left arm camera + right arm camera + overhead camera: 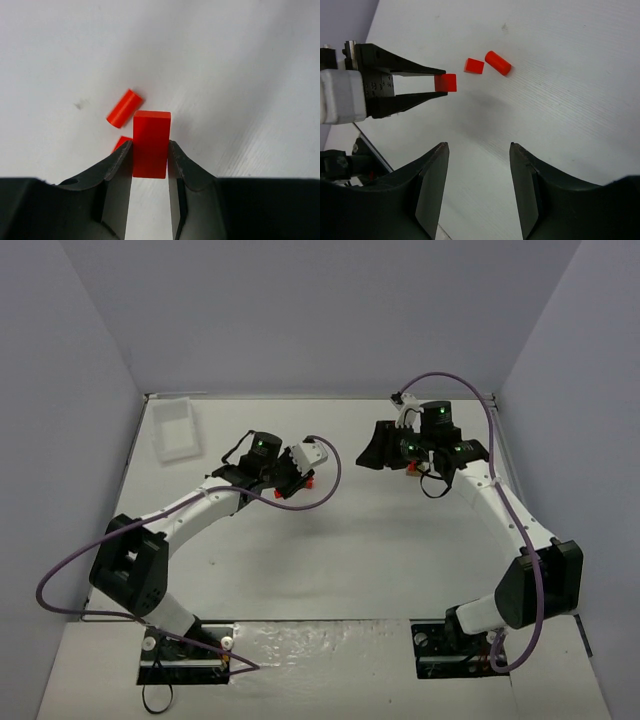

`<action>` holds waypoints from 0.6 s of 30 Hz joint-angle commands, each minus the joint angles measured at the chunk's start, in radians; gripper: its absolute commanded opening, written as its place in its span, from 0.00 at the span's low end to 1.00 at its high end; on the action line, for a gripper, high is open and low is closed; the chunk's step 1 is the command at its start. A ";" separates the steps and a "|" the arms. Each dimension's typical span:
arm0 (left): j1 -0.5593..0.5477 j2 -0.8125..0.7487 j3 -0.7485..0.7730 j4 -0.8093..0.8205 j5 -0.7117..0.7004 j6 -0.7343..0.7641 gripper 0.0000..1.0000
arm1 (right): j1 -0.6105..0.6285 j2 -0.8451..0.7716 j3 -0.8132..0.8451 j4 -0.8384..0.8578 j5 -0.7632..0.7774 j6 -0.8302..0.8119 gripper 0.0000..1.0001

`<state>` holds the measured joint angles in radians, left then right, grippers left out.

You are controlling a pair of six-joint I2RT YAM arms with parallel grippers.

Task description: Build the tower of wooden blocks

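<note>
My left gripper (150, 150) is shut on a bright red rectangular block (151, 145), held a little above the white table. Beyond it lie a red cylinder (124, 108) and another red piece (121, 143), partly hidden behind my left finger. In the right wrist view the held block (445, 82), a red cube (474, 65) and the cylinder (498, 63) all show. My right gripper (479, 150) is open and empty, above the table facing them. In the top view the left gripper (303, 478) holds the block (311, 481); the right gripper (377, 454) hangs to its right. A small tan-and-red piece (410, 471) shows under the right wrist.
A clear white plastic tray (175, 430) stands at the far left corner of the table. Grey-blue walls close in the table on three sides. Purple cables loop from both arms.
</note>
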<state>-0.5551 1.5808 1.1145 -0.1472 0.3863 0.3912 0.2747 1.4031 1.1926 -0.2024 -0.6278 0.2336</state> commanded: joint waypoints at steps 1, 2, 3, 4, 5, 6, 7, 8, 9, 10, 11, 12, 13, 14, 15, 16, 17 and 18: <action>-0.016 -0.071 0.003 0.235 0.075 -0.115 0.00 | 0.024 0.062 0.126 0.037 -0.155 0.121 0.49; -0.022 -0.076 0.010 0.237 0.076 -0.119 0.00 | 0.033 0.071 0.141 0.038 -0.159 0.126 0.50; -0.029 -0.082 0.017 0.239 0.079 -0.124 0.00 | 0.044 0.083 0.159 0.038 -0.159 0.128 0.50; -0.036 -0.088 0.018 0.256 0.081 -0.129 0.00 | 0.051 0.097 0.167 0.038 -0.161 0.137 0.50; -0.043 -0.093 0.018 0.272 0.084 -0.134 0.00 | 0.057 0.110 0.176 0.038 -0.162 0.145 0.50; -0.045 -0.097 0.021 0.281 0.091 -0.142 0.00 | 0.069 0.121 0.186 0.038 -0.154 0.147 0.50; -0.046 -0.102 0.023 0.290 0.099 -0.151 0.00 | 0.081 0.131 0.196 0.038 -0.146 0.150 0.50; -0.052 -0.102 0.028 0.291 0.103 -0.155 0.00 | 0.089 0.137 0.201 0.038 -0.139 0.150 0.50; -0.057 -0.105 0.031 0.293 0.102 -0.153 0.00 | 0.097 0.145 0.205 0.038 -0.128 0.156 0.49; -0.062 -0.107 0.034 0.294 0.102 -0.151 0.00 | 0.104 0.154 0.210 0.037 -0.117 0.163 0.49; -0.064 -0.112 0.034 0.295 0.101 -0.151 0.00 | 0.106 0.160 0.211 0.038 -0.106 0.171 0.49; -0.066 -0.116 0.035 0.297 0.100 -0.152 0.00 | 0.106 0.165 0.212 0.039 -0.096 0.177 0.49; -0.068 -0.118 0.037 0.299 0.100 -0.152 0.00 | 0.107 0.170 0.213 0.039 -0.087 0.181 0.49; -0.069 -0.120 0.038 0.301 0.102 -0.152 0.00 | 0.108 0.173 0.214 0.040 -0.079 0.186 0.48; -0.070 -0.122 0.038 0.303 0.104 -0.152 0.00 | 0.109 0.176 0.215 0.040 -0.072 0.189 0.48; -0.072 -0.124 0.039 0.303 0.107 -0.152 0.00 | 0.110 0.181 0.216 0.040 -0.066 0.191 0.48; -0.074 -0.127 0.039 0.305 0.108 -0.152 0.00 | 0.111 0.185 0.218 0.040 -0.064 0.192 0.48; -0.076 -0.130 0.039 0.308 0.108 -0.152 0.00 | 0.112 0.189 0.219 0.040 -0.064 0.194 0.48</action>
<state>-0.6222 1.5186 1.1046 0.0626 0.4594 0.2515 0.3840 1.5888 1.3590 -0.1985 -0.7097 0.3996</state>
